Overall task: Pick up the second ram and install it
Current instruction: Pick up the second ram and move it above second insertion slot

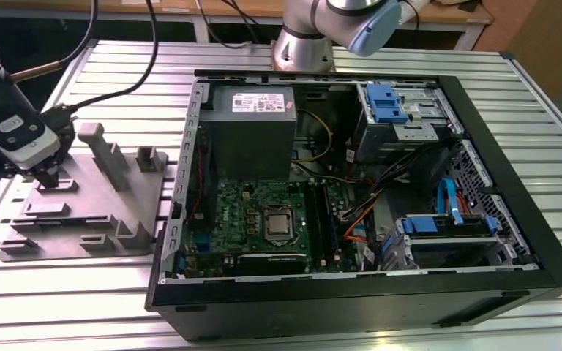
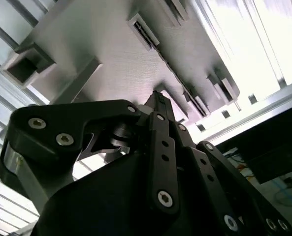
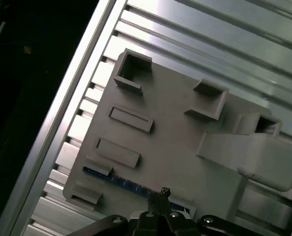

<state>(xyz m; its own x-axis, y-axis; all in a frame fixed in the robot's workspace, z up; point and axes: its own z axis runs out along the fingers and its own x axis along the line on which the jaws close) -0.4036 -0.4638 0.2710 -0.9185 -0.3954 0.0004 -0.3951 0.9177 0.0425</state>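
while pinched between the fingers (image 3: 158, 204), the second ram (image 3: 116, 180): thin blue strip in a grey fixture (image 3: 175, 132)

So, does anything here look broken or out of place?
Nothing stands out. The case lies open on its side with its cables inside it. The ram sits straight along one edge of the grey holder, and the gripper is right by it.
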